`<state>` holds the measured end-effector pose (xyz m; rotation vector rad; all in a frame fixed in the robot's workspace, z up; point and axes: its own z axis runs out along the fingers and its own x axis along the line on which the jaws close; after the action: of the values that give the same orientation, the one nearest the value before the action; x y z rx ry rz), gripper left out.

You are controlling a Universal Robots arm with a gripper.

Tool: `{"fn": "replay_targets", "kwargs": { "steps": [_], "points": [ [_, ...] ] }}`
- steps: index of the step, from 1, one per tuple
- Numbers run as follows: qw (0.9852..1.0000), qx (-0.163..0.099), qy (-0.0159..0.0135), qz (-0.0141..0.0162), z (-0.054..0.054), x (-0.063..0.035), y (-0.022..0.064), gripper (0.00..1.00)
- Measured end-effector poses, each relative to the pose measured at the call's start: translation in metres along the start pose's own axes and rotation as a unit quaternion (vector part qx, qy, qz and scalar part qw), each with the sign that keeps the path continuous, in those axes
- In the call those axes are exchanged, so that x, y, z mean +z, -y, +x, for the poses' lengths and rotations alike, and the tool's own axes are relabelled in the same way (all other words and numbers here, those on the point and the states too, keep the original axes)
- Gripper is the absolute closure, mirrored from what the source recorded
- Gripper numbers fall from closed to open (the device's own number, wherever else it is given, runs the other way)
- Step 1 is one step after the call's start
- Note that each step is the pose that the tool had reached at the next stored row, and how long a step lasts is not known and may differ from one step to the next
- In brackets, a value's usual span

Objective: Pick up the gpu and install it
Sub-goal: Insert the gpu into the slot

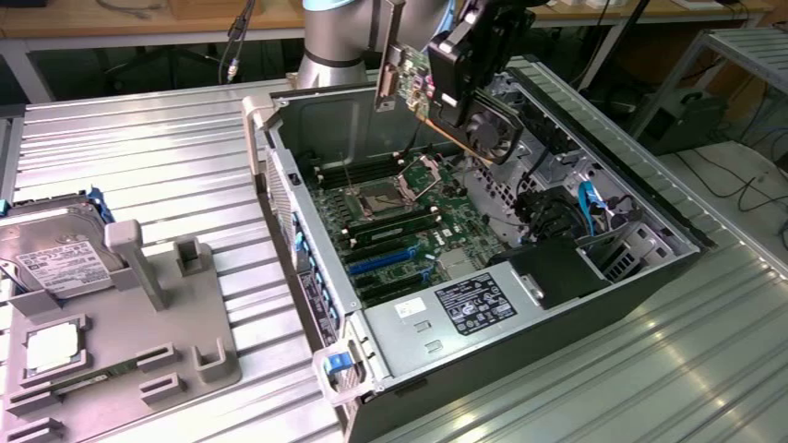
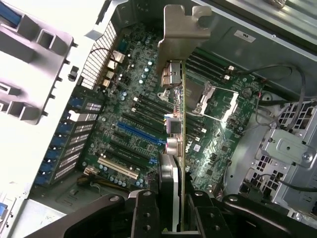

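The gpu (image 1: 434, 90) hangs in the air above the open computer case (image 1: 640, 208), over its far end. Its silver bracket (image 1: 391, 57) points to the exterior view's left and its round black fan (image 1: 495, 127) faces right. My gripper (image 1: 474, 51) is shut on the card's upper edge. In the wrist view the gpu (image 2: 181, 148) appears edge-on, its bracket (image 2: 184, 37) farthest from me, clamped between my gripper's (image 2: 171, 214) black fingers (image 2: 143, 213). Below it lies the green motherboard (image 2: 218, 148) with a blue slot (image 2: 138, 135) and a white slot (image 2: 118, 168); the card touches neither.
A grey fixture tray (image 1: 136, 341) stands on the exterior view's left with a silver hard drive (image 1: 55, 247) and a square chip (image 1: 55, 346). Inside the case are a labelled power supply (image 1: 474, 305), blue cables (image 1: 591, 198) and drive cages (image 2: 282, 153). The case rests on a ribbed metal table (image 1: 148, 157).
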<state>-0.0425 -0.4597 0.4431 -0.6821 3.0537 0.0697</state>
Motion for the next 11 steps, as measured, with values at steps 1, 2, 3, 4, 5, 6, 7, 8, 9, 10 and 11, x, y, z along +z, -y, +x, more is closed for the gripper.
{"fn": "replay_targets", "kwargs": {
  "steps": [1,2,3,4,5,6,7,8,9,10,11],
  "points": [
    [1.0000,-0.004,-0.0002,0.0000,0.0000,0.0000,0.0000,0.72],
    [1.0000,-0.006,-0.0003,-0.0001,0.0000,0.0000,0.0000,0.72],
    [1.0000,-0.009,-0.0004,-0.0002,0.0000,0.0000,0.0000,0.72],
    [0.9999,-0.012,-0.0005,-0.0002,0.0000,0.0000,0.0000,0.72],
    [0.9999,-0.014,-0.0006,-0.0003,0.0000,0.0000,0.0000,0.72],
    [0.9999,-0.017,-0.0007,-0.0004,0.0000,0.0000,0.0000,0.72],
    [0.9998,-0.020,-0.0008,-0.0004,0.0000,0.0000,0.0000,0.72],
    [0.9997,-0.023,-0.0009,-0.0005,0.0000,0.0000,0.0000,0.72],
    [0.9997,-0.025,-0.0010,-0.0005,0.0000,0.0000,0.0000,0.72],
    [0.9996,-0.028,-0.0012,-0.0006,0.0000,0.0000,0.0000,0.72],
    [0.9995,-0.031,-0.0013,-0.0006,0.0000,0.0000,0.0000,0.72]
  ]
}}
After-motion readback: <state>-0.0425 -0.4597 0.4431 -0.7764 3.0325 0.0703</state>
